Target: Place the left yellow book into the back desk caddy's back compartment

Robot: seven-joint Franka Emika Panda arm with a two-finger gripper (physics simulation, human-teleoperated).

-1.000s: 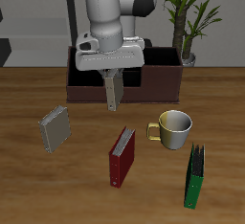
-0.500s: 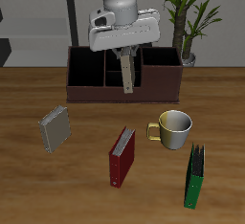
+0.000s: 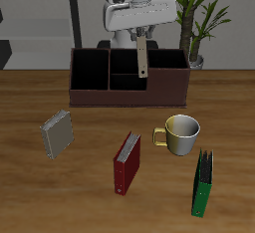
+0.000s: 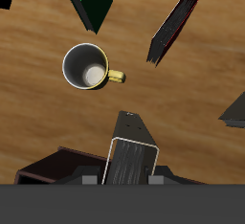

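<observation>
My gripper (image 3: 142,33) is shut on the left yellow book (image 3: 141,58), a thin pale tan-grey hardcover that hangs upright from the fingers. It is held above the back desk caddy (image 3: 127,95), a long dark maroon-brown box with black-lined cells, over its divided middle section. The small rear cell, the back compartment (image 3: 124,59), lies just beside and below the book's lower end. In the wrist view the book (image 4: 128,159) fills the gap between the fingers, with the caddy's rim (image 4: 53,163) beneath it. The other tan-grey book (image 3: 57,131) stands on the table.
A dark red book (image 3: 127,162), a cream and yellow mug (image 3: 180,134) and a green book (image 3: 202,184) stand on the table nearer its front edge. A potted plant (image 3: 195,23) stands behind the caddy's end.
My gripper has risen and moved back with the book, from in front of the caddy to above its middle section.
</observation>
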